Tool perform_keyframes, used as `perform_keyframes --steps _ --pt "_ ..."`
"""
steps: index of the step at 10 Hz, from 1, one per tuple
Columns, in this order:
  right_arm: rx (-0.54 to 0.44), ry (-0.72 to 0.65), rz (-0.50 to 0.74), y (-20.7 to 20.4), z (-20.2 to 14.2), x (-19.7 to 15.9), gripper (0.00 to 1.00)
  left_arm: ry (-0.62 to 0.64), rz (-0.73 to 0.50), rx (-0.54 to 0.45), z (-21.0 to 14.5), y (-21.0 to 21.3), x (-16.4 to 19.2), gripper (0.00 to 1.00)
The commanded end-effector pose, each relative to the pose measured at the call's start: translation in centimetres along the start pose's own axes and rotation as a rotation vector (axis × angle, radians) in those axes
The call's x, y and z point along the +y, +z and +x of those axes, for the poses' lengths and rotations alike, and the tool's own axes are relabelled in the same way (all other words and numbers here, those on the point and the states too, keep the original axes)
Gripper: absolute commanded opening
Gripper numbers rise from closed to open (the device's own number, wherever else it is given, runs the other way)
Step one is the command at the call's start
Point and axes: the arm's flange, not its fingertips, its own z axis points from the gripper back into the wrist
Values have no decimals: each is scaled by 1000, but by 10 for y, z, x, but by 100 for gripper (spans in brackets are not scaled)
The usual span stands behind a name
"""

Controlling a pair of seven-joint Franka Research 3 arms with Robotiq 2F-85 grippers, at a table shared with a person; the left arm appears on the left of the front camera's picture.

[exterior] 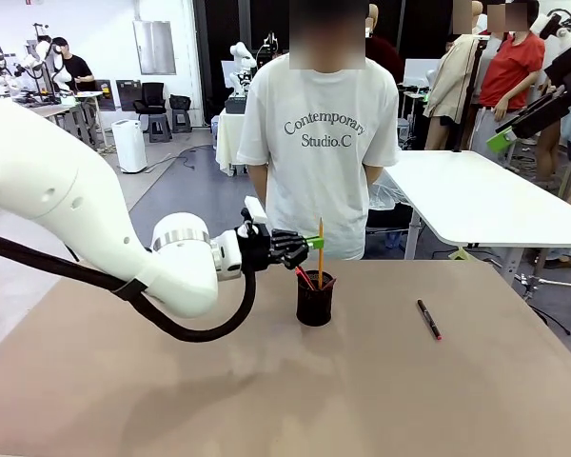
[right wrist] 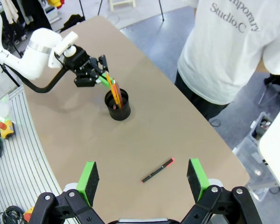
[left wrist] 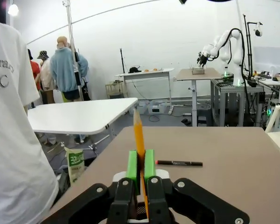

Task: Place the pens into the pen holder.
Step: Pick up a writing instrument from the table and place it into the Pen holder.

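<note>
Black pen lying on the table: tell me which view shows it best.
Right wrist view: the black pen lies close, seen whole from above, red tip clear. The front view shows it small and foreshortened; the left wrist view shows it side-on, beyond the pencil.

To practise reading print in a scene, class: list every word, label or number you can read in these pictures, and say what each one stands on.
"Contemporary Studio.C": on the chest of the person's white T-shirt, in two lines.
Print on the green and white bag on the floor: too blurred to read.
Any marking on the black pen lying loose: too small to read.
</note>
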Motion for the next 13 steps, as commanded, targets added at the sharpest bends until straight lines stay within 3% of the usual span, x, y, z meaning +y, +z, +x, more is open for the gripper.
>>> perform_keyframes --steps 1,2,7,8,13 --pt "-16 3 5 1 1 0 100 -38 -5 22 -18 0 -13 0" --pt "-16 3 5 1 1 0 100 -33 -1 31 -23 1 -14 0" --pt "-16 3 5 1 1 0 100 -55 24 15 -9 12 -11 95" --pt "-16 3 5 1 1 0 100 -55 32 12 -2 18 -9 100" --pt "-16 3 5 1 1 0 100 -126 29 -4 35 64 6 100"
